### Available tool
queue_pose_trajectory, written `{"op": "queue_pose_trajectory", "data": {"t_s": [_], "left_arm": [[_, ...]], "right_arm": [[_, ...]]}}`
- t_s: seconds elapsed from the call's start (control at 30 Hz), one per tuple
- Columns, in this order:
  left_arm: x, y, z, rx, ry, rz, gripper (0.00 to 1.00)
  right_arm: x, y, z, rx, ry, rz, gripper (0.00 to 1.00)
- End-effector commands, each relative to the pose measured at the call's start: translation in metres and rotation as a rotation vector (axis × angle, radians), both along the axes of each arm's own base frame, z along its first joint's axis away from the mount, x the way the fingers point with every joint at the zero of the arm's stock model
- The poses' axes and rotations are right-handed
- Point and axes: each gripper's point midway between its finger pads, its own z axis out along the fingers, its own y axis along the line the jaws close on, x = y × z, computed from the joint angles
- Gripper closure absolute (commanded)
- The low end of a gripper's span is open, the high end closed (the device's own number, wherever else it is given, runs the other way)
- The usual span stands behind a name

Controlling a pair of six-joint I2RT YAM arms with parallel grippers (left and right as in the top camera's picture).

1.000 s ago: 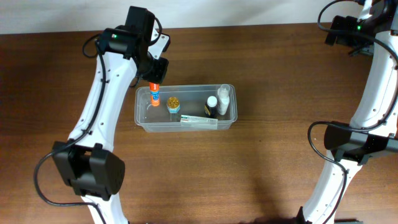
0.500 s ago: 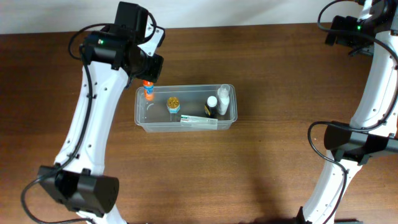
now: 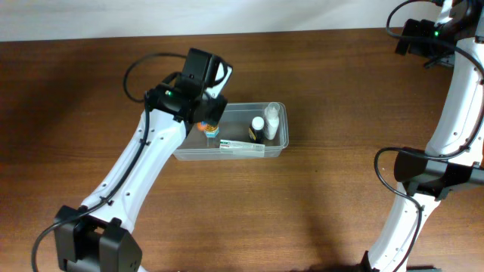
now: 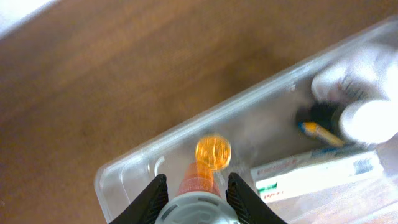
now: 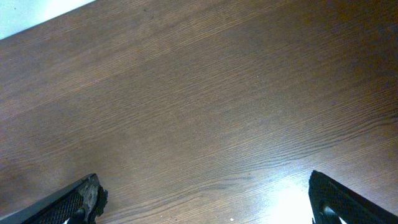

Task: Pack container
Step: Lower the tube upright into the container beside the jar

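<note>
The clear plastic container (image 3: pixel 276 147) stands mid-table and also shows in the left wrist view (image 4: pixel 124 171). It holds a gold-lidded jar (image 4: pixel 213 151), a black bottle with a white cap (image 3: pixel 258 128), a white bottle (image 3: pixel 271 115) and a flat white box (image 4: pixel 317 174). My left gripper (image 4: pixel 193 186) is shut on an orange tube with a grey-white end (image 4: pixel 198 182). It holds the tube over the container's left half, just by the jar. My right gripper (image 5: pixel 205 193) is open and empty over bare wood, far from the container.
The brown wooden table (image 3: pixel 325 211) stretches all around the container. The left arm (image 3: pixel 144 162) reaches in diagonally from the front left. The right arm (image 3: pixel 454 98) stands along the right edge. A white wall strip runs along the back.
My left gripper has swung right and forward from the container's back-left corner to over its left half, carrying the orange tube. The right arm has not moved.
</note>
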Motion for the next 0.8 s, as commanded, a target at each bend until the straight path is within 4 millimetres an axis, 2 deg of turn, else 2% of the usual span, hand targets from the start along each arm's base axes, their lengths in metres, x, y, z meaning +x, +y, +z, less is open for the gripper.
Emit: {"op": "queue_pose_trajectory", "data": {"t_s": [0.0, 0.43, 0.6, 0.77], "left_arm": [[0.001, 0.012, 0.025, -0.010, -0.068, 0.030, 0.69], [0.012, 0.021, 0.024, -0.148, -0.060, 0.100, 0.70], [0.016, 0.038, 0.010, -0.178, -0.045, 0.187, 0.70], [0.016, 0.043, -0.007, -0.186, -0.041, 0.210, 0.70]], "right_arm": [[-0.005, -0.001, 0.015, -0.014, -0.031, -0.009, 0.02], [-0.005, -0.001, 0.015, -0.014, -0.031, -0.009, 0.02], [-0.005, -0.001, 0.015, -0.014, -0.031, -0.009, 0.02], [-0.005, -0.001, 0.015, -0.014, -0.031, -0.009, 0.02]]}}
